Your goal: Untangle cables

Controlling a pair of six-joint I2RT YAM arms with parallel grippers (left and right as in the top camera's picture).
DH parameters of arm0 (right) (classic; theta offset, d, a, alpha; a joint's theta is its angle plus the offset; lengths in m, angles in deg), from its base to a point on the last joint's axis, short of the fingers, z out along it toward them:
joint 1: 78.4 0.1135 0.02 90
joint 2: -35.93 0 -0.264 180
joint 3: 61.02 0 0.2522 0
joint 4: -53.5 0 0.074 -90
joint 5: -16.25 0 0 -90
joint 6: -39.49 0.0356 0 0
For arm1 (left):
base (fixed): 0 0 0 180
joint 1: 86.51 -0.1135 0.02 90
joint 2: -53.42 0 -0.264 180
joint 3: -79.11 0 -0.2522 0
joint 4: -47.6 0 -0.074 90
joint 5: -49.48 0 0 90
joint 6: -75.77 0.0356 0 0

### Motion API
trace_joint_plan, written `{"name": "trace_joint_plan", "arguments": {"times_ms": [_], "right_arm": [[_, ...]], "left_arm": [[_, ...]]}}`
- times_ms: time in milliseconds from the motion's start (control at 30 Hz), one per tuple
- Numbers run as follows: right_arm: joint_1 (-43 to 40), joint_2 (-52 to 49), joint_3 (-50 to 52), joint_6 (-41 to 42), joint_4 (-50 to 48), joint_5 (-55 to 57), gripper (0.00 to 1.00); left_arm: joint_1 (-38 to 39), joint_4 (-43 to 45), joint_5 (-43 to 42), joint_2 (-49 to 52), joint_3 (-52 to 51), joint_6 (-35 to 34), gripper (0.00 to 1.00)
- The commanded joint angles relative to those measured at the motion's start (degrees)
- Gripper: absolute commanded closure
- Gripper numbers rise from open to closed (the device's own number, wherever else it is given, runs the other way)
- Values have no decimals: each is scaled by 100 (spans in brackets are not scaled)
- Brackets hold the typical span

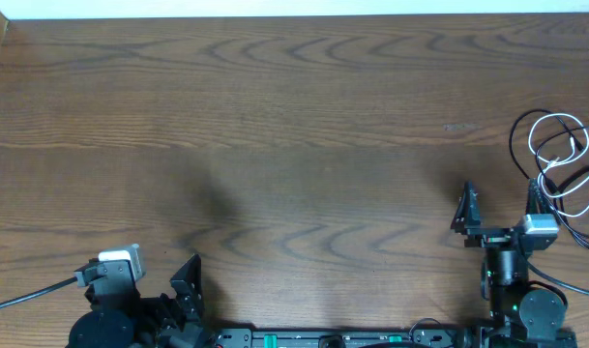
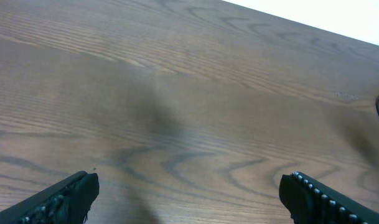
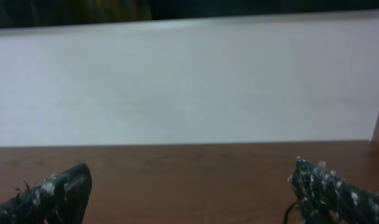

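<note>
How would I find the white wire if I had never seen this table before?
Look at the big brown wooden table from above and go to its right edge, just past the open right gripper. A small bunch of thin loops lies there. The white cable is the pale one, overlapping the black cable, which is just as thin but dark.
</note>
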Motion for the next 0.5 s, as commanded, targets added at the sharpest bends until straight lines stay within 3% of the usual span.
{"name": "trace_joint_plan", "arguments": {"times_ms": [0,300,467], "right_arm": [[-4,37,151,-72,-107,-61,1],[155,37,151,-98,-24,409,1],[323,37,151,-94,1128,533,1]], "left_arm": [[17,-2,98,-9,-22,11,2],[17,-2,98,-9,-22,11,2],[17,-2,98,-9,-22,11,2]]}}
